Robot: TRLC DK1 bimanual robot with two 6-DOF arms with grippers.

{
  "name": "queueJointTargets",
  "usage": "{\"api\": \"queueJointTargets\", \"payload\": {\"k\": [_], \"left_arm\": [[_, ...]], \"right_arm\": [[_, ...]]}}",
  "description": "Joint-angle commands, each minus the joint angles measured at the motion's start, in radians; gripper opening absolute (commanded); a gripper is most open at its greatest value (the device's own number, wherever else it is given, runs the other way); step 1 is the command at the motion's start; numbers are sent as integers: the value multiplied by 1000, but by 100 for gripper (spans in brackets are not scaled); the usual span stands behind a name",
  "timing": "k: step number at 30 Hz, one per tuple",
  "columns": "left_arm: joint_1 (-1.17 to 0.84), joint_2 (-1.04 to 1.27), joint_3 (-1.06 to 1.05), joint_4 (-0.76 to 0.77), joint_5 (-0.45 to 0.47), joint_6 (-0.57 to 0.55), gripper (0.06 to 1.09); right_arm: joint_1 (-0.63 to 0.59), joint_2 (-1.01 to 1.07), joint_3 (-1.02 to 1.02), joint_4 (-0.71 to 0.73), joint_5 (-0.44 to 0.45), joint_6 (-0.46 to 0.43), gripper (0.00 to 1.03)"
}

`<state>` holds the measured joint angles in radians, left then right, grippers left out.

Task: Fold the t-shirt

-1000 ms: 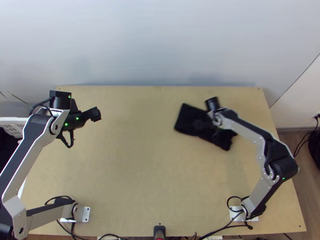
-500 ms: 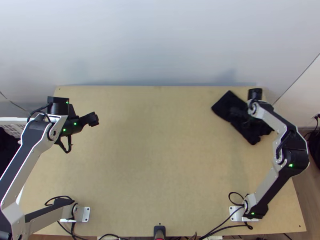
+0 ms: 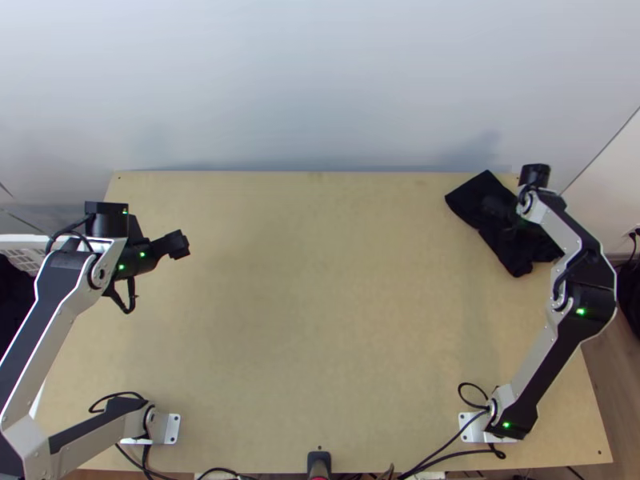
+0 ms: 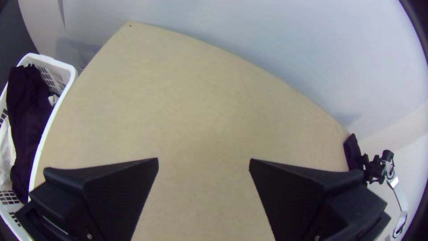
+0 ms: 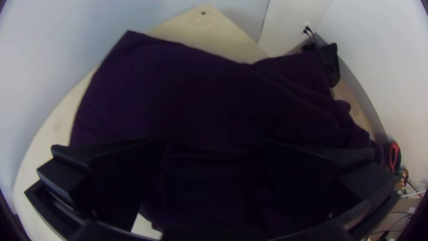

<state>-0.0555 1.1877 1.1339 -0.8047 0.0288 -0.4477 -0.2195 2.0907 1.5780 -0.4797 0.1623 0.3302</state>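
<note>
Shirt [image 3: 478, 194] on desk [image 3: 304, 320], nr far R corner (bit rumpled at one end). R claw [image 3: 498, 210] over it, spread apart. L claw [image 3: 178, 244] above desk's L side, also wide apart.

the t-shirt [image 3: 482, 196] is near-black, the table [image 3: 304, 320] tan.

A white basket [image 4: 67, 68] stood beside the table [image 3: 280, 320], at the top view's left edge; it contained dark cloth [image 4: 29, 111] and white cloth [image 4: 6, 156]. A pale wall [image 3: 320, 80] ran behind the far edge. Black plugs [image 5: 307, 30] were seated at a wall near the right side — a black bag [image 5: 330, 62] lay near them. A black fitting [image 3: 319, 460] was located at the near edge's middle. A red loop [image 5: 394, 156] was visible in the right wrist view.
</note>
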Motion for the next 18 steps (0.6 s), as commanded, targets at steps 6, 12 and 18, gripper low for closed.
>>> {"api": "queueJointTargets", "payload": {"k": [6, 12, 18], "left_arm": [[20, -65, 3, 55, -106, 32, 105], [68, -163, 7, 70, -182, 136, 105], [97, -358, -135, 223, -279, 294, 105]], "right_arm": [[43, -218, 24, 1, -153, -26, 99], [177, -423, -78, 12, -153, -134, 99], [359, -636, -285, 39, -136, -163, 99]]}}
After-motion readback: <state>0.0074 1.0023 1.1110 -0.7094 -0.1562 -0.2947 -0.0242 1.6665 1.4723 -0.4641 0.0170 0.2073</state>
